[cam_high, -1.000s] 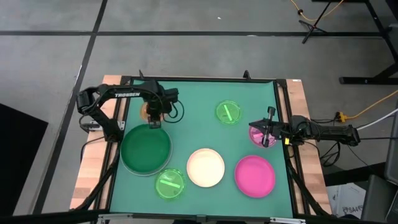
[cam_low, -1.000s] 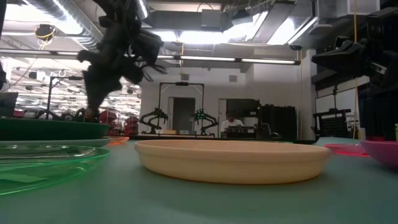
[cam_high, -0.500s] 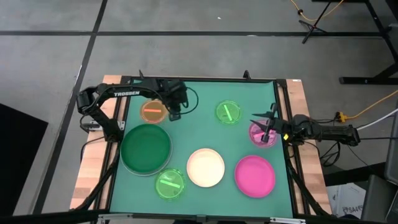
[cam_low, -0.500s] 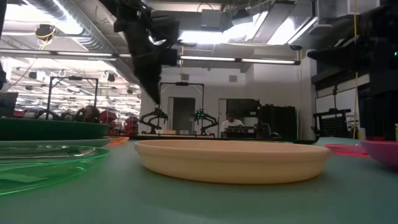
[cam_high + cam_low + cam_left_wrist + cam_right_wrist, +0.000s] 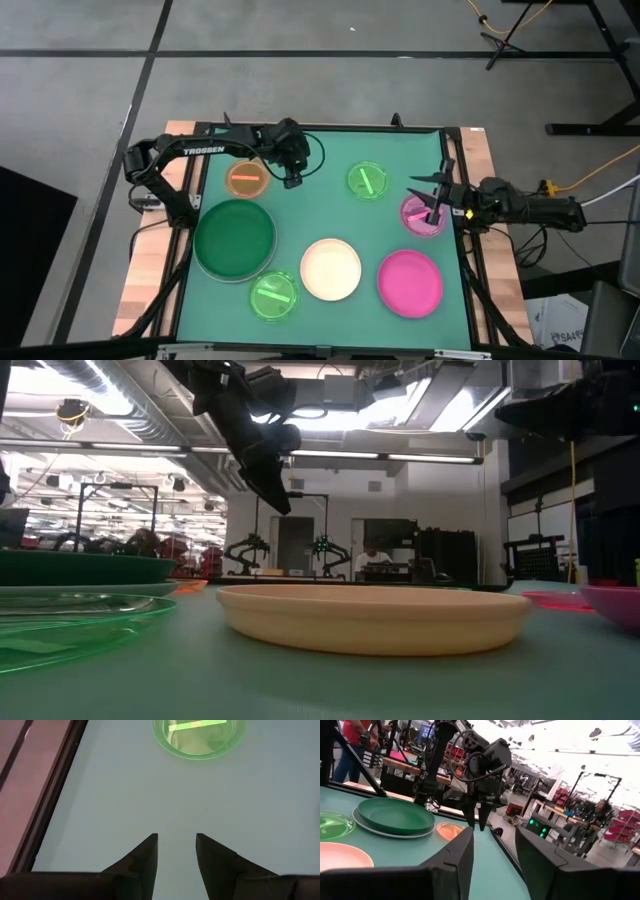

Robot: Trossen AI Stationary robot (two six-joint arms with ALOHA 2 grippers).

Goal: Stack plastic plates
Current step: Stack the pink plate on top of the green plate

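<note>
My left gripper (image 5: 291, 178) hangs open above the green mat, just right of the small orange plate (image 5: 245, 179); its fingers slant down with nothing between them (image 5: 176, 842). Toward the near side, the dark green plate (image 5: 235, 238) rests on a pale plate (image 5: 380, 833). One lime-green plate (image 5: 367, 181) lies at the far middle, another (image 5: 273, 295) at the near edge. The cream plate (image 5: 331, 268) and magenta plate (image 5: 409, 282) lie near right. My right gripper (image 5: 432, 190) stands open above the small pink plate (image 5: 422, 216), pointing about level toward the table's left (image 5: 495, 837).
A raised dark frame (image 5: 458, 200) borders the mat on all sides, with wooden table edges outside it. Bare mat lies in the middle between the plates (image 5: 310, 215). Beyond the far edge the low view shows a workshop with people far off.
My left gripper has swung up from over the orange plate and gone toward the table's right, tipping its fingers outward; the orange plate lies uncovered. My right gripper has opened and risen off the pink plate, which stays on the mat.
</note>
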